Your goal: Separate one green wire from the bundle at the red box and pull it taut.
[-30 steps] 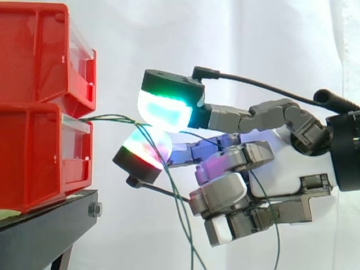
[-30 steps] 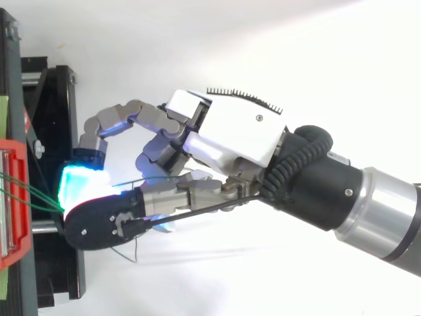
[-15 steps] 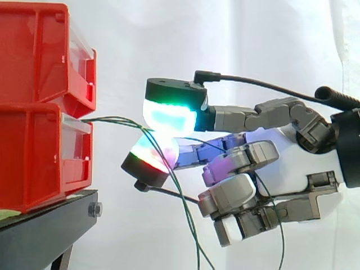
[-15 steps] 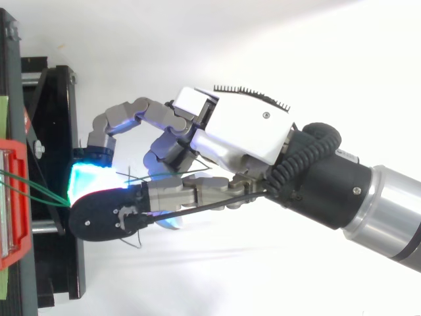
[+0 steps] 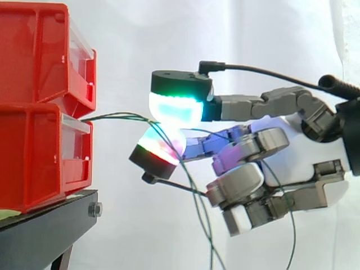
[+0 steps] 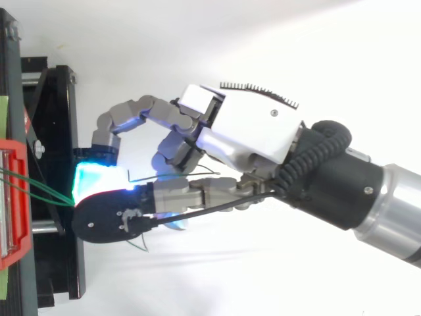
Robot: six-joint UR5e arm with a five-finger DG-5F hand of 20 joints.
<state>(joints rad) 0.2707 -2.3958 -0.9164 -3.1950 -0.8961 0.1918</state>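
Note:
Thin green wires point(image 5: 115, 117) come out of the lower red box point(image 5: 42, 152) at its clear front and run right to my hand point(image 5: 264, 169). Two glowing fingertip pads point(image 5: 174, 108) pinch one of the wires between them, a short way from the box. Beyond the pinch the wire droops down past the curled fingers. From above, the green wires point(image 6: 39, 194) stretch from the red box point(image 6: 14, 197) to the pinched pads point(image 6: 99, 181) of my hand point(image 6: 250, 131).
A second red box point(image 5: 45, 56) is stacked on the lower one. Both stand on a black stand point(image 5: 48, 230). A white curtain hangs behind, with open room to the right of the boxes.
My hand has drawn back to the right, away from the red box, with one wire still pinched. The stretch of wire between box and pads has grown longer.

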